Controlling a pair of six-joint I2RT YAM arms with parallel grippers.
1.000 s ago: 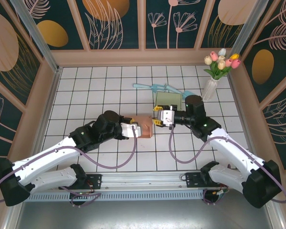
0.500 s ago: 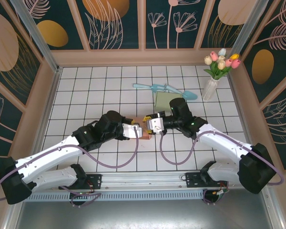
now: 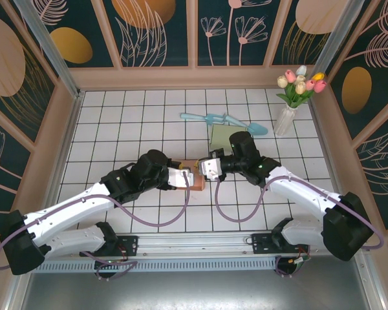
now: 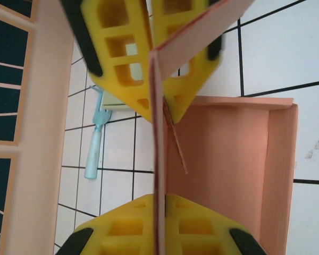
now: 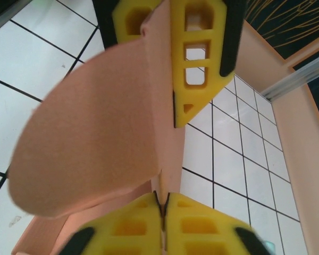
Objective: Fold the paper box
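Paper box (image 3: 196, 181), one, middle of counter (image 3: 116, 129), between two tools, left tool (image 3: 184, 177) clamped on a side wall, right tool (image 3: 205, 169) clamped on a flap, one green sheet (image 3: 223, 137) just behind, one vase (image 3: 286, 119) at right edge, bare tiles left.

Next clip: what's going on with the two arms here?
Both arms are working on the paper box in the middle of the table. The left pincer is shut on one upright wall of it, with the open inside of the box alongside. The right pincer is shut on a rounded flap of the same box. The box is not yet closed. A vase of tulips and a blue scoop sit farther back.
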